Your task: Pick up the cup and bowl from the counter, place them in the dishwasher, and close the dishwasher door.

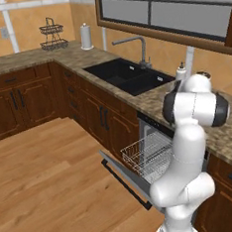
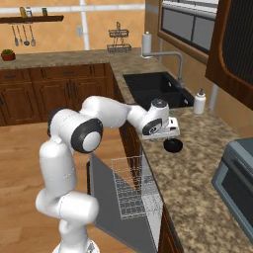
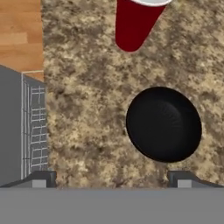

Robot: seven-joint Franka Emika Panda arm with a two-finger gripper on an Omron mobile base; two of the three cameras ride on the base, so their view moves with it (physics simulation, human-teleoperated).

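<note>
The claw (image 3: 111,178) hangs spread wide above the speckled brown granite table (image 3: 87,87); the small round black bowl (image 3: 163,124) lies at its 3 o'clock; the red tapered plastic cup (image 3: 134,24) stands at 12, apart from the bowl; the white wire rack (image 3: 35,127) sits at 9.

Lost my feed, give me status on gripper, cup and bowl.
Gripper open above counter, holding nothing. Bowl below it, cup beside, both on counter. Dishwasher door open, nothing blocking.

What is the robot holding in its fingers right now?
Nothing. The gripper is open above the counter, its fingers spread wide. The black bowl and the red cup sit on the counter, not held.
</note>
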